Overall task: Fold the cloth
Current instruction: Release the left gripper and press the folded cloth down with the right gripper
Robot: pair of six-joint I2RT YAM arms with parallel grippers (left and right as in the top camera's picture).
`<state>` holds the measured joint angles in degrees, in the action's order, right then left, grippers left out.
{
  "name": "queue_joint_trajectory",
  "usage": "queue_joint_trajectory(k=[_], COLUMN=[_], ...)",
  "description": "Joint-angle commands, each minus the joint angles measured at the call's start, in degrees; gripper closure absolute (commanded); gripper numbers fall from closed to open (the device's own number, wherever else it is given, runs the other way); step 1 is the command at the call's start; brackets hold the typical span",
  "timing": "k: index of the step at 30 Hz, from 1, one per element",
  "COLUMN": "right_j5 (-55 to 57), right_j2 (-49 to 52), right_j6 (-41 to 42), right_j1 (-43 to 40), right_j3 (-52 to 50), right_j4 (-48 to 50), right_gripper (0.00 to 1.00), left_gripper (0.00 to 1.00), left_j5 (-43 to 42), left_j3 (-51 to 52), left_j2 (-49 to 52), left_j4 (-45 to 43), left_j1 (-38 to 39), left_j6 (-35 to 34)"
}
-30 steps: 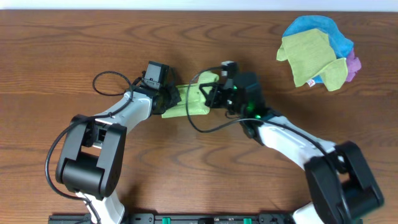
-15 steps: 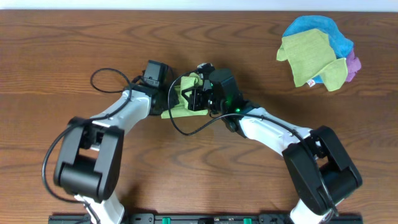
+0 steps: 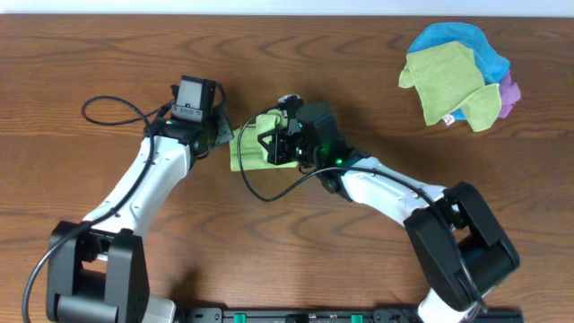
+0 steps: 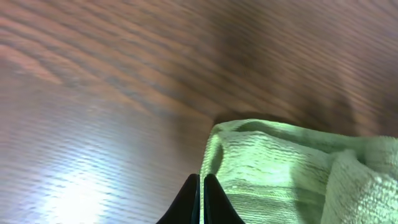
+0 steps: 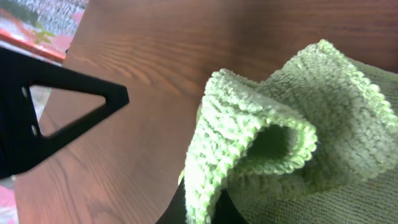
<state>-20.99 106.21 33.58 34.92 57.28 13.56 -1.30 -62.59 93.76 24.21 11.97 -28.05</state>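
The lime-green cloth lies bunched and partly folded on the wooden table between the two arms. My right gripper is shut on a raised fold of the cloth, and the looped edge sits between its fingers. My left gripper is just off the cloth's left edge. In the left wrist view its jaws are shut with nothing between them, right beside the edge of the cloth. A white tag shows on the cloth pile at the back right.
A pile of other cloths, blue, olive-green and purple, lies at the back right of the table. A black triangular part of the left arm shows close to the cloth in the right wrist view.
My left arm has pulled back to the left, off the cloth. My right gripper has carried its fold of cloth leftward over the rest, making the cloth more compact.
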Motion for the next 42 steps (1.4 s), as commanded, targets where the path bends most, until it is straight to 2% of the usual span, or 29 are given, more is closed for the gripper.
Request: queue_joint_trajectory(k=[1, 13, 23, 24, 26, 27, 30, 33, 40, 41, 42], right_j5=[0.0, 1.5, 2.4, 2.4, 2.4, 1.7, -2.1, -5.1, -9.7, -9.4, -9.1], right_j2=[2.7, 5.9, 9.4, 9.6, 9.6, 9.6, 9.6, 9.6, 9.1, 8.7, 8.0], right_j6=[-1.3, -0.8, -0.9, -0.9, -0.9, -0.9, -1.7, -1.8, -1.8, -1.8, -2.0], right_j1=[1.4, 3.5, 3.9, 4.0, 4.2, 4.2, 4.2, 4.2, 4.0, 3.7, 3.3], right_j3=[1.1, 1.4, 7.6, 7.9, 8.2, 8.2, 8.4, 8.5, 8.5, 8.5, 8.5], right_j4=[-0.1, 2.7, 2.9, 2.9, 2.9, 2.9, 2.8, 2.3, 1.5, 1.0, 0.5], right_gripper=[0.99, 0.99, 0.99, 0.95, 0.7, 0.63, 0.53, 0.48, 0.46, 0.47, 0.46], left_gripper=[0.95, 0.94, 0.95, 0.95, 0.95, 0.94, 0.94, 0.94, 0.94, 0.94, 0.88], left_j5=[1.9, 1.7, 1.7, 1.7, 1.8, 1.9, 2.0, 2.6, 2.8, 2.8, 2.8], left_j3=[-1.1, -1.1, -1.1, -1.1, -1.1, -1.1, -1.1, -1.1, -1.1, -1.1, -1.1], left_j2=[-1.6, -2.7, -4.1, -4.2, -4.6, -4.8, -5.5, -6.4, -8.5, -8.9, -9.3], left_j4=[0.9, 2.6, 4.0, 4.1, 4.2, 4.1, 4.1, 4.2, 4.2, 4.3, 4.3], left_j1=[-1.2, -2.3, -2.3, -2.3, -2.3, -2.3, -2.6, -3.7, -7.4, -7.7, -8.0], left_j6=[1.2, 1.3, 1.3, 1.3, 1.3, 1.3, 1.3, 1.4, 1.9, 1.9, 1.9])
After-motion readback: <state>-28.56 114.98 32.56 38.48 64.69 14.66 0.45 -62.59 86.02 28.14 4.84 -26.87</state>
